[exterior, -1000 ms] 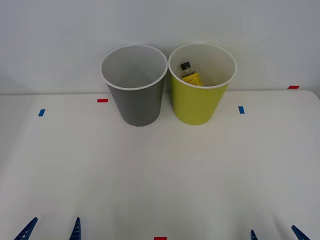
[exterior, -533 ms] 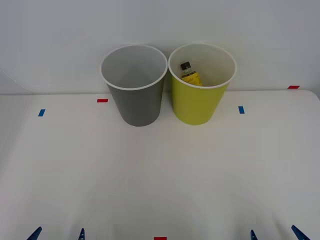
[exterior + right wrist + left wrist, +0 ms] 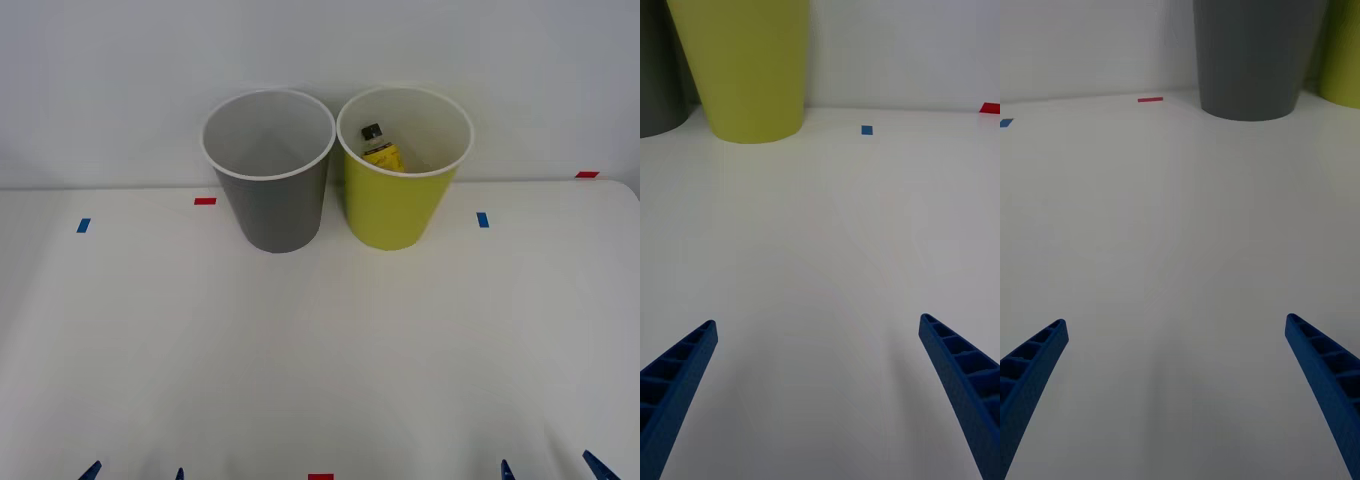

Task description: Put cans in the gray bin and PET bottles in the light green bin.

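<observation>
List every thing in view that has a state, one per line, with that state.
Gray bin: upright on the table, nothing visible inside.
Green bin: upright, beside the gray bin, holding the bottle.
Bottle: inside the green bin, leaning, cap on.
Left gripper: open, low over the table.
Right gripper: open, low over the table.

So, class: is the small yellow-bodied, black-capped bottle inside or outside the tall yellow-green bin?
Inside. The small yellow-bodied bottle shows below the white rim of the tall yellow-green bin, against its white inner wall.
</observation>
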Motion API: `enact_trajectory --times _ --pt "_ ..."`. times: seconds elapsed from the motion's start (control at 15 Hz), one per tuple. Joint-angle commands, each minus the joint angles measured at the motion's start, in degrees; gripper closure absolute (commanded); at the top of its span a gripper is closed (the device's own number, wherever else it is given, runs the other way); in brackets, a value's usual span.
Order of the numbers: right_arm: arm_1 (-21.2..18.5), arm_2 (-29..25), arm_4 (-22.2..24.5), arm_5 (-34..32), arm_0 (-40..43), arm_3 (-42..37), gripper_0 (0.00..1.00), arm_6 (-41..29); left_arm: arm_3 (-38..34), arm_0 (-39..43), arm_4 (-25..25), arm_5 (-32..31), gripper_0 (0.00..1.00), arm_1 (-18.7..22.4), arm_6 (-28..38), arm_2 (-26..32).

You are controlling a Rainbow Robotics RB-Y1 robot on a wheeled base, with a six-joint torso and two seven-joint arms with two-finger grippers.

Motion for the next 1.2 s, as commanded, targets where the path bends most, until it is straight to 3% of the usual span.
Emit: enact_trajectory --times 0.07,1.2 --pt "0.0 0.0 0.0 0.0 0.0 0.0 0.06 0.0 0.0 0.0 0.0 0.1 0.00 0.0 0.0 0.0" --pt "0.0 0.0 0.0 0.0 0.0 0.0 0.07 0.0 0.0 0.0 0.0 0.1 0.00 0.0 0.0 0.0"
